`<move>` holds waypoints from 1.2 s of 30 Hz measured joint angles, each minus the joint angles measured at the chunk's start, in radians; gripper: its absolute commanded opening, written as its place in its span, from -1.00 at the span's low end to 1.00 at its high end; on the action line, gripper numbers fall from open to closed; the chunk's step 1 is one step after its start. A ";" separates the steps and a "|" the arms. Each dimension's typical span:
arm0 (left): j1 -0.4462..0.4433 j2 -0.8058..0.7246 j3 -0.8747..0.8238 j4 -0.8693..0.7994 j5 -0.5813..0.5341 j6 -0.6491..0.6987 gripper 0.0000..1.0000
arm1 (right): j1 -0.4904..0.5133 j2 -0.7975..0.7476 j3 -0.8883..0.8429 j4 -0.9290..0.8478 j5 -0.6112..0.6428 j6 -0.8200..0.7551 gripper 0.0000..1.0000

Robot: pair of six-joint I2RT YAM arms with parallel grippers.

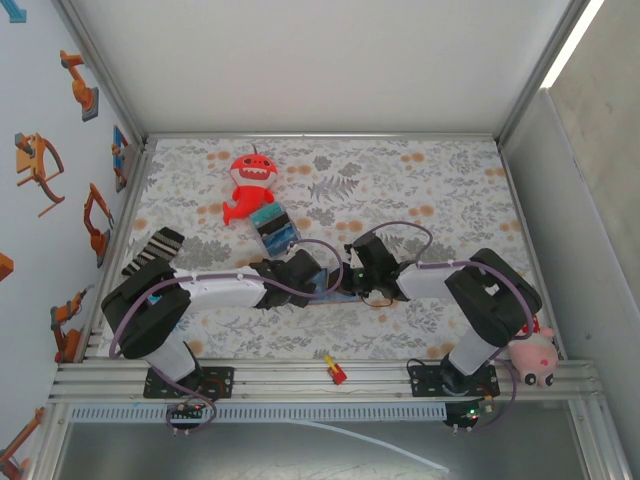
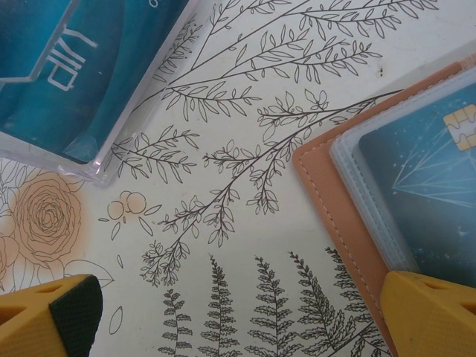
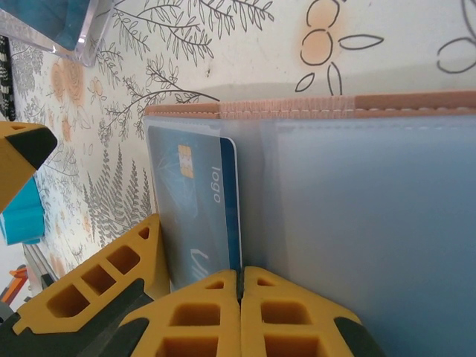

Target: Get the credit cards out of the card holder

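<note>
Risk of holder dragging along with card: right gripper pinched closed at card edge, left gripper spread wide, not clamping holder.

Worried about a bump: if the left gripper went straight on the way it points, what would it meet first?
Likely the tablecloth, between the clear box and the card holder. One finger of the open left gripper lies near the holder's edge; depth unclear.
</note>
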 measured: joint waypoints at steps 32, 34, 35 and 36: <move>-0.007 -0.016 0.001 0.008 -0.004 0.046 0.94 | -0.027 -0.098 0.057 -0.305 0.092 -0.148 -1.00; -0.007 -0.029 0.001 0.012 -0.004 0.060 0.94 | -0.028 -0.098 0.059 -0.312 0.092 -0.152 -1.00; -0.007 -0.036 0.001 0.017 -0.004 0.069 0.94 | -0.028 -0.098 0.059 -0.314 0.092 -0.153 -1.00; -0.008 -0.043 0.001 0.023 -0.005 0.077 0.94 | -0.028 -0.098 0.060 -0.316 0.092 -0.154 -1.00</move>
